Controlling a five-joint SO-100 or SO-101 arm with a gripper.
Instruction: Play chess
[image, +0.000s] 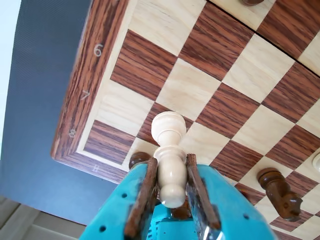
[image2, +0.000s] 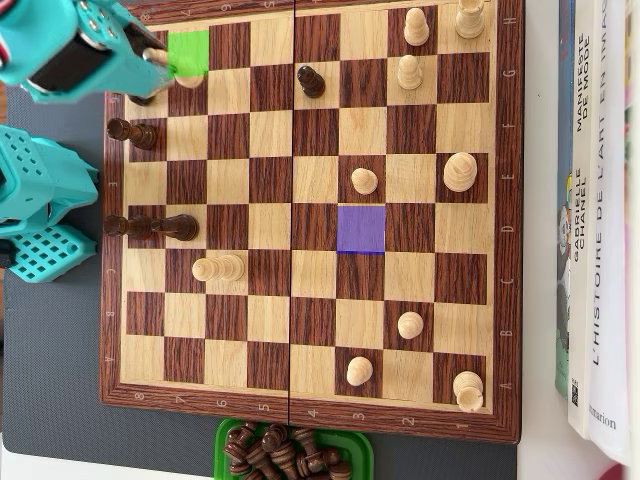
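Note:
My teal gripper (image: 170, 160) is shut on a white chess piece (image: 169, 150), its brown-lined fingers clamped on the piece's waist. The piece's round base hangs over the wooden chessboard (image: 235, 75) near the H8 corner. In the overhead view the gripper (image2: 165, 62) is at the board's top left corner, and the white piece (image2: 187, 80) shows at the lower edge of a green highlighted square (image2: 188, 48). A purple highlighted square (image2: 360, 229) lies mid-board.
A dark knight (image: 280, 187) stands right of the gripper, and another dark piece (image: 139, 159) sits just behind its left finger. Dark pieces (image2: 150, 227) and several white pieces (image2: 459, 172) dot the board (image2: 300, 400). A green tray (image2: 225, 440) of captured dark pieces sits below; books (image2: 600, 200) lie at the right.

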